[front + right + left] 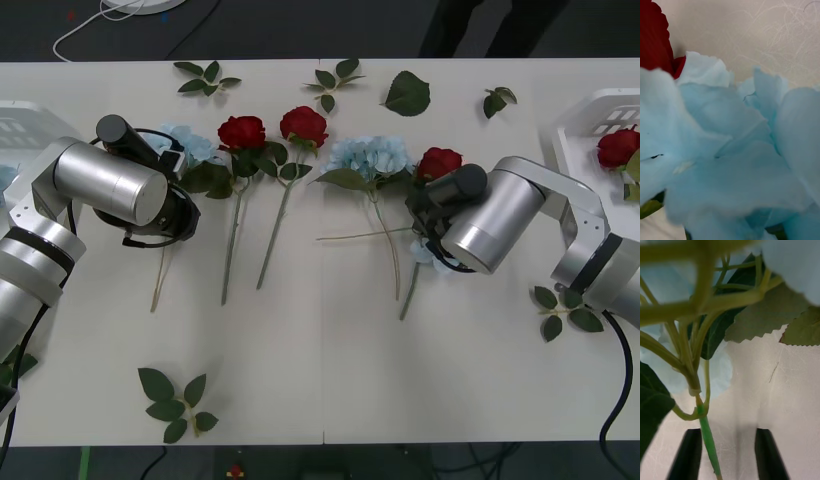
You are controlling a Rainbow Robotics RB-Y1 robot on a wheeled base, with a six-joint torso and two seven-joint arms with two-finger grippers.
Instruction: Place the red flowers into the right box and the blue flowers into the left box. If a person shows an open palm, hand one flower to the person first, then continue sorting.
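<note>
Progress check, going left to right. Far left edge of the table has the left box (pixel 22 120), and I can't tell if anything's in it yet. The left gripper (pixel 172 158) is down over a blue hydrangea (pixel 193 142); in the left wrist view its black fingers (pixel 687 453) stand apart with the thin green stem (pixel 709 442) running between them, not clamped yet. So that one looks like a pick about to happen.

Middle of the table has two red roses (pixel 242 131) side by side with stems pointing to the near side, then a second blue hydrangea (pixel 368 153). Just right of that lies another red rose (pixel 438 162), and the right gripper (pixel 428 238) is down next to it, on a blue bloom (pixel 733 157) that crowds its wrist view. Can't tell whether its fingers are open or closed.

Far right, the right box (pixel 585 120) already holds one red rose (pixel 618 147).

My read: one red done, three reds and the blues left. No open palm anywhere, so no handover needed right now.
</note>
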